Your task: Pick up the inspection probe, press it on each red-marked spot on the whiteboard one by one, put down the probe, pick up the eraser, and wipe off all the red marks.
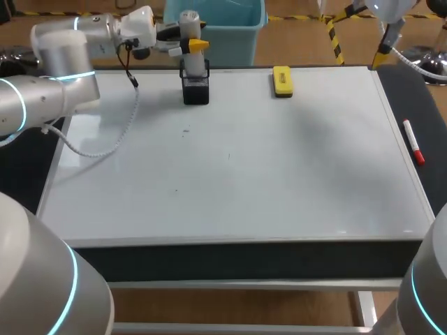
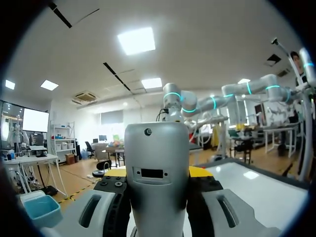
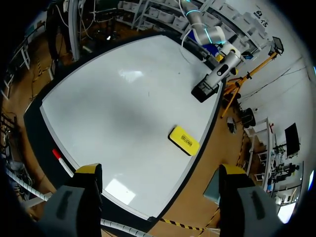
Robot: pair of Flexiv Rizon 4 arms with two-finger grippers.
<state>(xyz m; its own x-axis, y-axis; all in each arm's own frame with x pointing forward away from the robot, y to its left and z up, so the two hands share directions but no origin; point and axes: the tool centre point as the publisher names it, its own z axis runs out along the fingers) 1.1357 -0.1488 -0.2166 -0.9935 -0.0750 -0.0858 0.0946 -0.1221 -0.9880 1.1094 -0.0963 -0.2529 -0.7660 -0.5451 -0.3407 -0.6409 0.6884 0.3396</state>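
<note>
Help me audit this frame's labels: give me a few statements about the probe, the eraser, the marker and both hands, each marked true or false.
1. The left hand is shut on the inspection probe at the black holder. True.
2. The yellow eraser sits in the right hand. False: it lies on the whiteboard near its far edge, and the right hand is open and empty.
3. The red marker lies off the whiteboard, on the black surface beside it. True.
4. Large red marks cover the middle of the whiteboard. False: no red marks show on it, only a few faint dark specks.
</note>
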